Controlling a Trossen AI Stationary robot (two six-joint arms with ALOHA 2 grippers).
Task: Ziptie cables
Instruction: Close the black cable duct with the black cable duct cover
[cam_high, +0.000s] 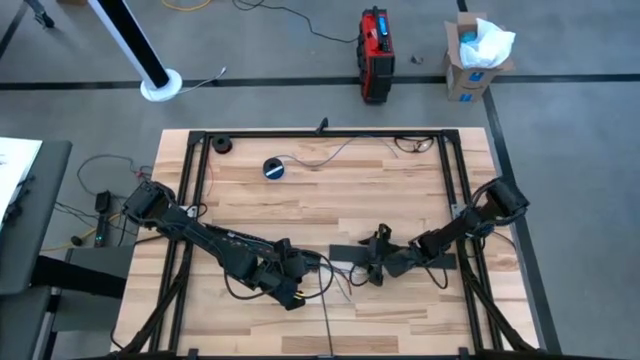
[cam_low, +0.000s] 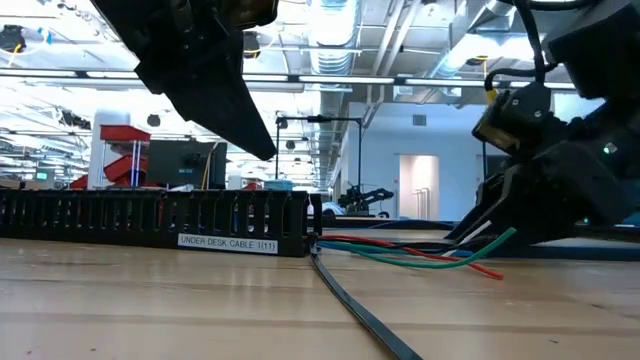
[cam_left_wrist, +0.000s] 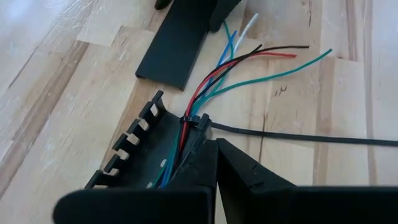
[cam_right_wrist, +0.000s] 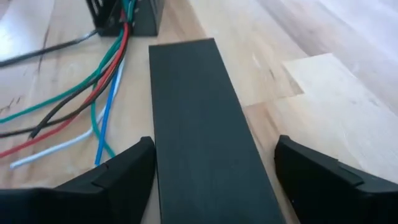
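Left gripper (cam_high: 292, 290) low, fingers nearly together; right gripper (cam_high: 377, 262) low, fingers spread wide.

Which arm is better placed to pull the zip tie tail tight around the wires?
Probably the left. Its tool sits right at the zip tie around the wires, with the tail running off beside it. The right tool is open astride the flat black strip, farther away.

The right gripper (cam_right_wrist: 214, 171) has its two dark fingers (cam_right_wrist: 115, 177) spread wide, one on each side of a flat black strip (cam_right_wrist: 199, 118) lying lengthwise on the wooden table (cam_right_wrist: 298, 56). Beside the strip, the cables (cam_right_wrist: 93, 99) in green, red, blue, white and dark fan out from a black slotted duct (cam_right_wrist: 127, 15) at the strip's far end
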